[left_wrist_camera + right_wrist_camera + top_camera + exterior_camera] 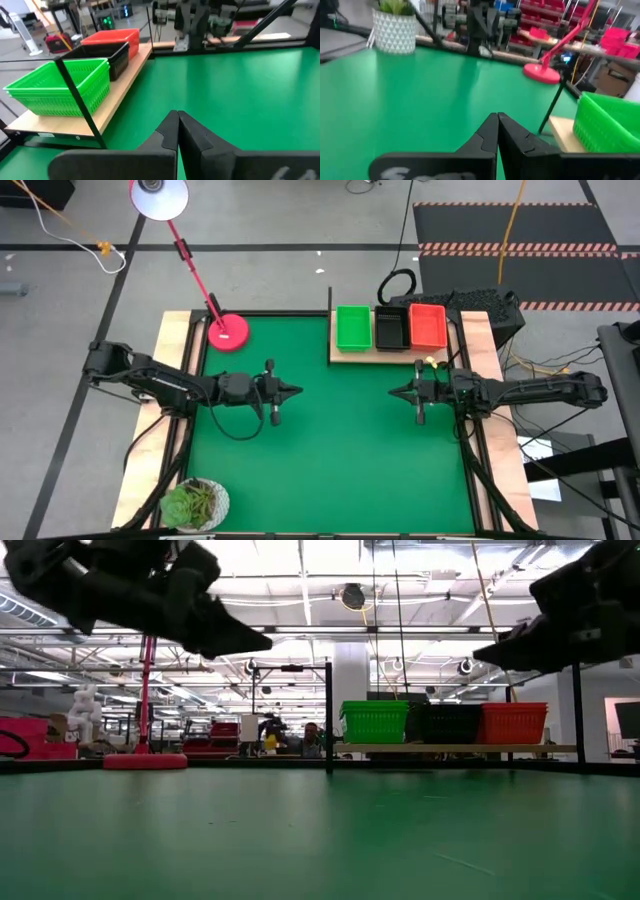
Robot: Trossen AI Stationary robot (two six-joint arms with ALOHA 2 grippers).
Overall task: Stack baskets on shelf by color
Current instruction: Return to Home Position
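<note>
Three stacks of baskets stand side by side on the wooden shelf [345,356] at the far right of the mat: green [353,327], black [390,328] and orange-red [427,326]; the low view shows green [376,722], black [446,723] and orange-red [514,723] in a row. My left gripper [296,391] hovers over the mat's left middle, shut, pointing right [178,116]. My right gripper [393,391] hovers over the right middle, shut, pointing left [497,117]. Both are clear of the baskets.
A red lamp base [229,332] with its slanted rod stands at the mat's far left. A potted plant [196,504] sits at the near left corner. A thin black post [329,302] rises at the shelf's left end. Open green mat [340,450] lies between the arms.
</note>
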